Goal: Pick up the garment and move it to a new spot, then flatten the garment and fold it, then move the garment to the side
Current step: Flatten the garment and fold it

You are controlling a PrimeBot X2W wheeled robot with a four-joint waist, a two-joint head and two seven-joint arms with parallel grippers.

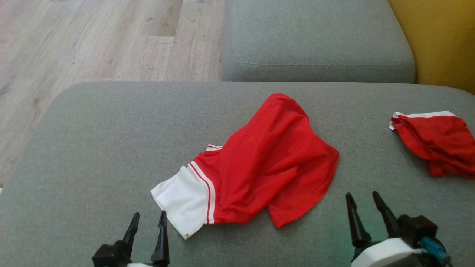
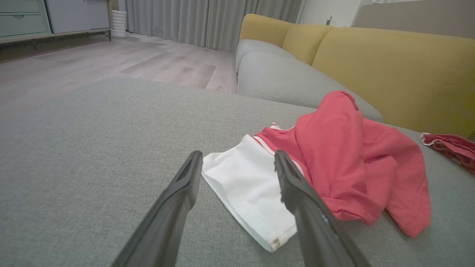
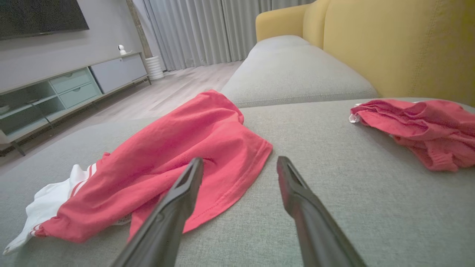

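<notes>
Head view: second red cloth [image 1: 436,142] lies well right of garment [image 1: 267,159]

1. Broad grey woven-fabric seat [image 1: 92,148], rounded corners, fills the near ground in the head view.
2. Second grey fabric seat cushion [image 1: 315,37] at 12 o'clock, seam stitched along its near edge, butting the first.
3. Mustard-yellow upholstered backrest [image 2: 389,74] at 2 o'clock, running along the right side of both seats.
4. Pale wood-plank floor [image 1: 92,37] at 10 to 11 o'clock, planks in mixed grey-beige tones.
5. Right wrist view: grey pleated floor-length curtains [image 3: 207,33] at 12 o'clock, daylight soft through them.
6. Low media console with pale green drawers [image 3: 74,81] at 9 o'clock, against a plain grey wall [image 3: 55,52].
7. Dark flat screen [image 3: 41,16] mounted above it at 10 o'clock.
8. White ribbed cylinder [image 3: 154,68] on the floor between console and curtains.
</notes>
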